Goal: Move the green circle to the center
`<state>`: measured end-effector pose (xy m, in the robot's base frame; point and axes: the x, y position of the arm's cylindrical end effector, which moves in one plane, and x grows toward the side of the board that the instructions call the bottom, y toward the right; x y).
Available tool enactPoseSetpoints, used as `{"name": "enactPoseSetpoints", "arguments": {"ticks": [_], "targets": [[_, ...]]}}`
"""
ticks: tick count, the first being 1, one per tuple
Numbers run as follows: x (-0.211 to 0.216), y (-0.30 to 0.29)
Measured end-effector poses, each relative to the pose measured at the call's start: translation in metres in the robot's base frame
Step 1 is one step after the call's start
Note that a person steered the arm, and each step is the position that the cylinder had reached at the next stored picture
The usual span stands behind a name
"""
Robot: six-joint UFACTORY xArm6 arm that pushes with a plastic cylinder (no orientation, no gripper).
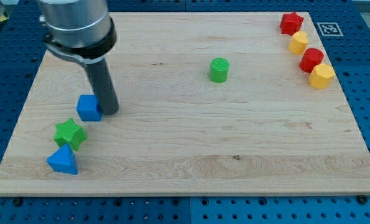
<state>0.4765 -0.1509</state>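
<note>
The green circle (pixel 219 70) stands on the wooden board (pixel 191 155), a little right of and above the board's middle. My tip (pixel 111 112) rests on the board at the view's left, far from the green circle. The tip is right beside the blue cube (pixel 89 107), at its right edge, seemingly touching it.
A green star (pixel 69 134) and a blue triangle (pixel 63 160) lie below the blue cube at the lower left. At the top right sit a red star (pixel 291 23), a yellow block (pixel 298 42), a red block (pixel 311 60) and a yellow block (pixel 322 76).
</note>
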Motion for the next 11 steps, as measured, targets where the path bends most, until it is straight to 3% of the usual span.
{"name": "enactPoseSetpoints", "arguments": {"ticks": [2,3,5,6,8,11], "targets": [[0.000,-0.019],[0.005,0.048],[0.013,0.258],[-0.008,0.329],[-0.075,0.330],[-0.091,0.230]]}}
